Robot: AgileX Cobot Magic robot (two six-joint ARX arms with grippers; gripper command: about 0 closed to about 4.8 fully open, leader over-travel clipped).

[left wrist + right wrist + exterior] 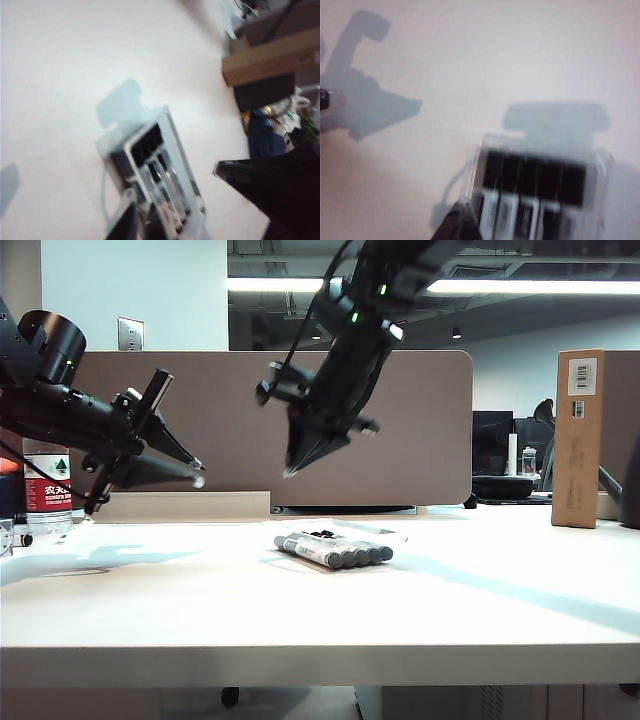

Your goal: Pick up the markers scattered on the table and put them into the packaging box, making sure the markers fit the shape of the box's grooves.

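The markers (pixel 335 551) sit side by side in the packaging box (pixel 345 534), near the middle of the surface (pixel 300 610). In the exterior view their grey end plugs face right and toward the camera, so the long axis runs slantwise across that view. The right wrist view shows a row of black caps (pixel 535 177) lined up in the clear tray's grooves; I count about five, though it is blurred. You have no loose marker showing anywhere else.

From your right end effector (pixel 292 466) the box lies below and slightly toward the camera's right. That one hangs tip-down above the tray, well clear of it, fingers pressed together to a point and holding nothing. It is plainly the nearer of the two.

Your left end effector (pixel 190 473) is out to the side, well apart from the box, pointing roughly level toward it. Its fingers converge at the tips with nothing visible between them, but I cannot tell for sure whether they are fully together.

My read: the filling looks done. If any marker needs seating, you come straight down with the right arm, pressing across the barrels.
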